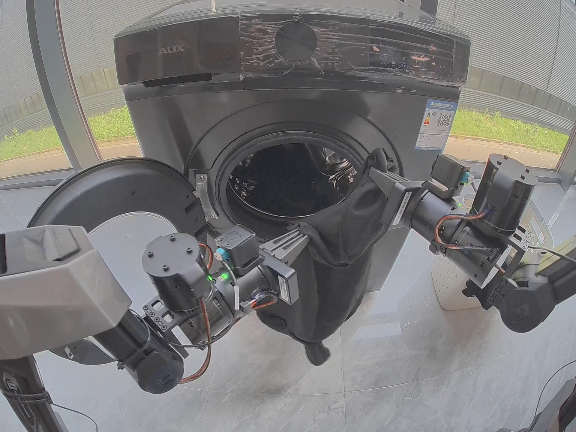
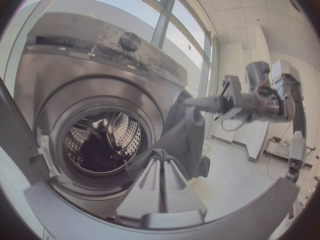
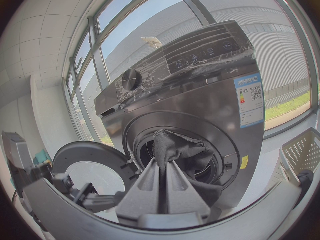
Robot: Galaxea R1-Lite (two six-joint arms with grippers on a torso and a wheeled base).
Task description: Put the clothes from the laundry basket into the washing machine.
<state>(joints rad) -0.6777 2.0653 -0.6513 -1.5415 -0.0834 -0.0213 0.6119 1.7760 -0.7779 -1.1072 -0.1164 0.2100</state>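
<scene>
Black garment is pinched by left gripper | also pinched by right gripper | held just before washing machine opening | door is seen open

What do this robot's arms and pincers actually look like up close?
The left arm and right arm are chunky black jointed cylinders, with thin copper-coloured cables looping at each wrist and a small black camera box on top. The left pincer and right pincer each have two grey wedge-shaped fingers with hollowed sides. White labels mark the wrists.
</scene>
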